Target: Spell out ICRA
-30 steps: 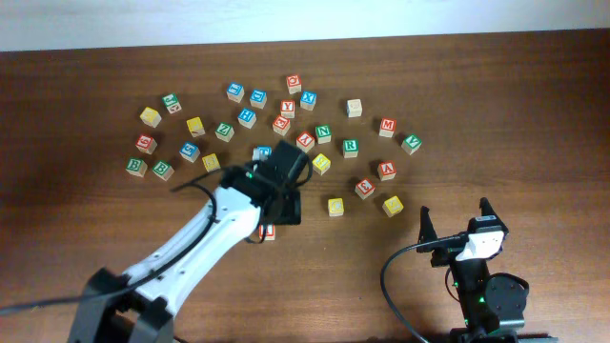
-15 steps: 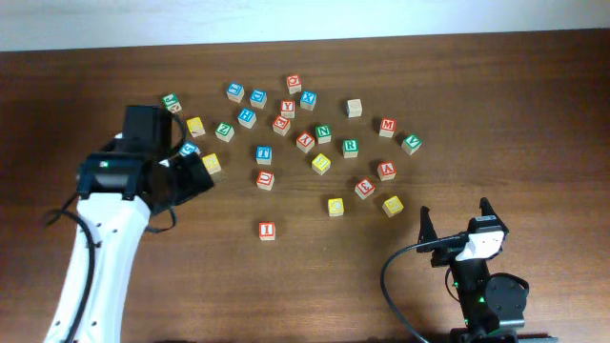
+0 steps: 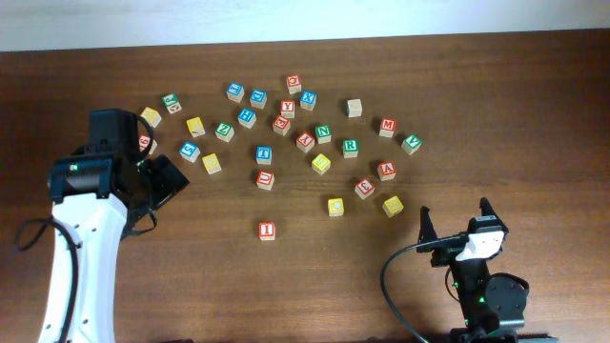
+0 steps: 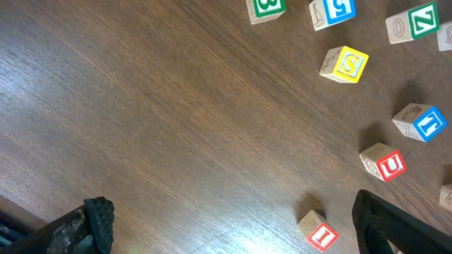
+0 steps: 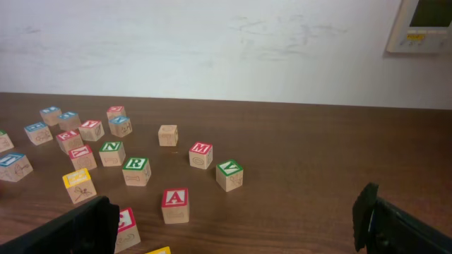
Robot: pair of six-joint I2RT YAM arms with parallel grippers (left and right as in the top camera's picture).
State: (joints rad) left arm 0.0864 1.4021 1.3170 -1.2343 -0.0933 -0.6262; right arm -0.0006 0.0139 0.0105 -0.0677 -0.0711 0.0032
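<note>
While only the red-lettered wooden "I" cube (image 3: pixel 267 230) sits alone on the bare front part of the brown wooden table (image 3: pixel 534 114), the word looks barely begun (my judgement).

L gripper (image 3: pixel 164 182): over the table's left side, well apart from the I cube, fingers spread wide, nothing betw. them.
R gripper (image 3: pixel 456 217): front right, fingers likewise spread, empty.

Letters left to fetch, all in right half of the scatter: red-lettered cube that reads as "C" (image 3: pixel 364 188), green "R" cube (image 3: pixel 350 147), red "A" cube (image 3: pixel 386 171).

Risks:
- C lies near A and a yellow cube (image 3: pixel 393 205). Wide fingers coming down could knock a neighbour or tip its face.
- R is near the green "N" cube (image 3: pixel 324 132). Same colour, so wrong pick poss.
- C set too tight to I could shove I out of line.
- Both arms into the same cluster could collide.
</note>
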